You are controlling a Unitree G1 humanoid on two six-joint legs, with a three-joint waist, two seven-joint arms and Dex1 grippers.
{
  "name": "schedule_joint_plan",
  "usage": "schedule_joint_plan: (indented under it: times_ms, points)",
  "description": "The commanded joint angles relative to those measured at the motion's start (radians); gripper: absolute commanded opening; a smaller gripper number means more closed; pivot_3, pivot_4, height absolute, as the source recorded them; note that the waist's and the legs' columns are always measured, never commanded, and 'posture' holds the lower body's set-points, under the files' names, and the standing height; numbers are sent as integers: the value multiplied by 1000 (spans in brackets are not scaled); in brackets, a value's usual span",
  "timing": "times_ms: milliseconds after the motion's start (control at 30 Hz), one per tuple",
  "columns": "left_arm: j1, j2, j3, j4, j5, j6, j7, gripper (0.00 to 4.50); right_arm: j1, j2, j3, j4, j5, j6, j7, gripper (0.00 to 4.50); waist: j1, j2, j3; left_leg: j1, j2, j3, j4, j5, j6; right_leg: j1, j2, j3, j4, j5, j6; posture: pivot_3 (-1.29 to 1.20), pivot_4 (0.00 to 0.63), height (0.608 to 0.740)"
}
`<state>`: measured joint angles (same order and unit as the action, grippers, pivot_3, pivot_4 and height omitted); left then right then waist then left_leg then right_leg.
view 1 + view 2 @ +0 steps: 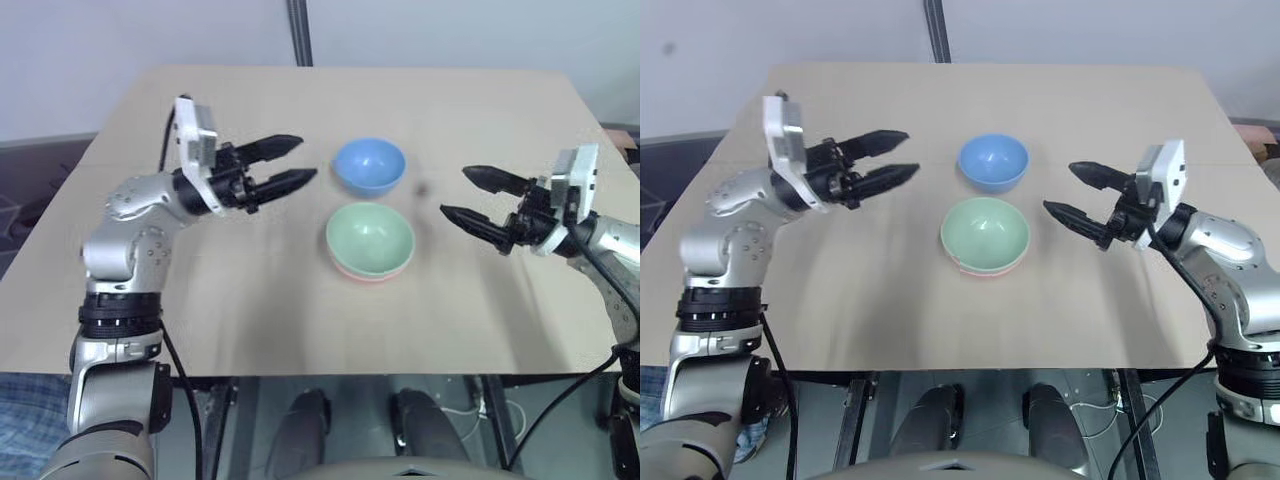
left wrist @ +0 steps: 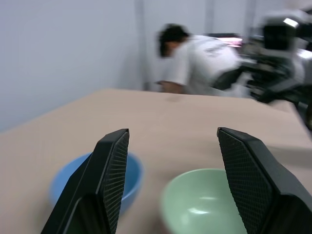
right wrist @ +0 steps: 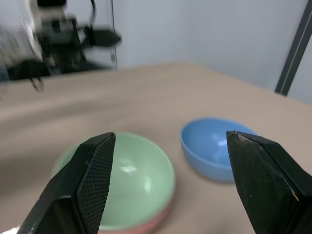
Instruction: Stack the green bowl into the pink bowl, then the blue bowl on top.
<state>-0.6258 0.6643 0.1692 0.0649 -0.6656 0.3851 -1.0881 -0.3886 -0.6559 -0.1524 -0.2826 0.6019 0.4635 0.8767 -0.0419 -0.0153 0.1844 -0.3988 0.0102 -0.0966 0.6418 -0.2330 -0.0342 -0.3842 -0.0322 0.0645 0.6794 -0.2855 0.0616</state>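
Nearest on the light wooden bench [image 1: 250, 300]: small round mint-green plastic bowl [image 1: 370, 237] already nested in the salmon-pink plastic bowl [image 1: 362, 272], just a sliver of pink rim peeking out underneath. Off to the left, left gripper [image 1: 292, 163] hovering above the bench, black fingers [image 2: 109, 180] spread apart, holding nothing, aimed toward the bowls. Over on the right, right gripper [image 1: 462, 192] same deal, fingers [image 3: 92, 180] spread wide and empty, pointing in at the stack. Just behind the stack, small round sky-blue plastic bowl [image 1: 369, 165] sitting upright on its own, close to the green one but not touching as far as can be told. Way back past the bench edge, a person in a white shirt [image 2: 197, 61] bent over
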Motion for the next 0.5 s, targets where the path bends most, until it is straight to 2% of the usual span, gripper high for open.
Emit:
schedule_joint_plan:
  times_ms: [33, 300, 500]
  points:
    - [49, 61, 113, 11, -56, 90, 29, 3061, -76, -10, 45, 70, -91, -52, -14, 3825, -4, 0, 0, 0, 0, 0, 0, 0, 0, 0, 0, 0, 0, 0, 0, 0, 150, 740]
    - [242, 151, 204, -69, -85, 150, -15, 3061, -265, 52, 188, 292, -269, -149, -12, 3825, -4, 1, 1, 0, 0, 1, -1, 0, 0, -1, 0, 1, -1, 0, 0, 0, 150, 740]
    - [306, 171, 264, -89, -100, 159, 4, 3061, -476, 159, 331, 505, -435, -256, -4, 3825, -1, 1, 1, 0, 0, 1, -2, 0, 0, -3, 0, 1, 1, 0, 0, 0, 150, 740]
